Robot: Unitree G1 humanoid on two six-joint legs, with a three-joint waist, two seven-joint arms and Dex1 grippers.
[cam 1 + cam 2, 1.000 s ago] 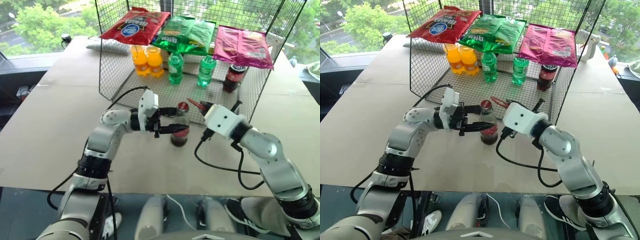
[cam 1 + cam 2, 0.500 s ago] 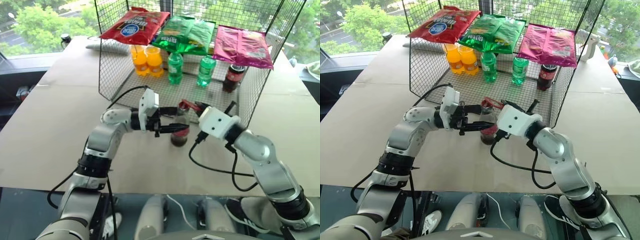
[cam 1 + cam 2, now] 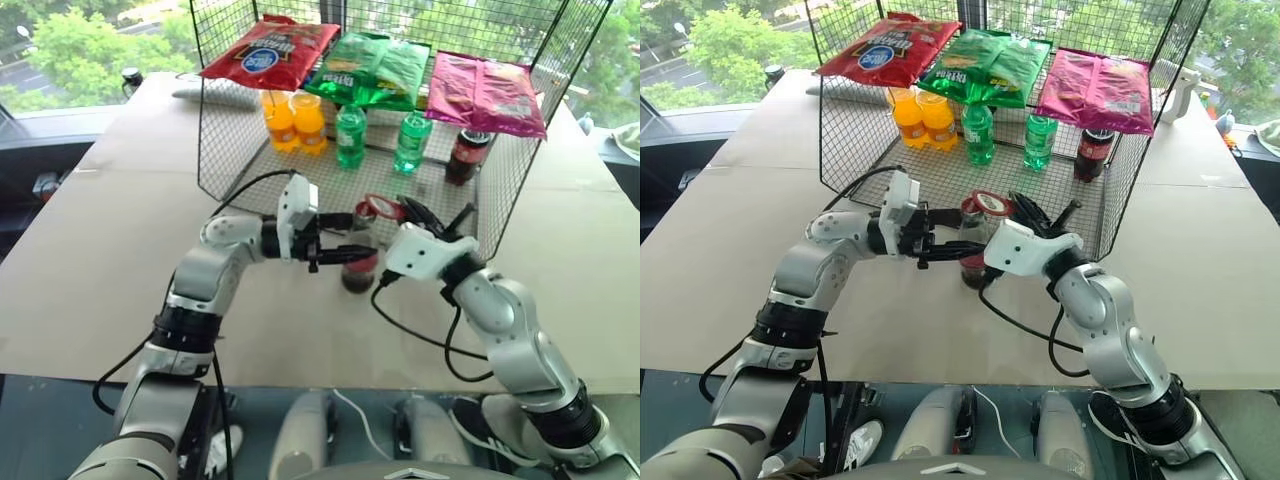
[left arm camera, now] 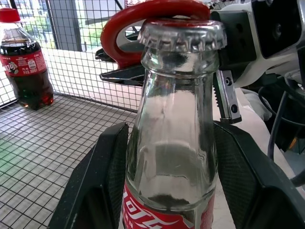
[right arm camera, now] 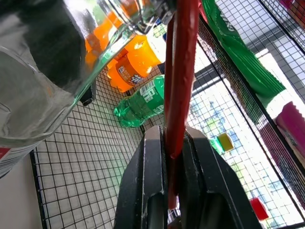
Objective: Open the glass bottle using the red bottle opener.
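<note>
Swinging in from the right since a second ago, the right gripper [image 5: 172, 157], pinching the red bottle opener [image 4: 151, 20], now has its ring resting over the cap. The left gripper [image 4: 167, 162] clasps the glass bottle [image 3: 360, 250] upright on the table [image 3: 90, 270]. Cap still crimped on; prying remains.

Shop mock-up, wire rack [image 3: 230, 130], snack bags [image 3: 270, 50], drinks [image 3: 350, 135]

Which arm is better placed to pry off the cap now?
The right. Its end effector holds the opener with the ring at the cap, while the left end effector grips the bottle.
</note>
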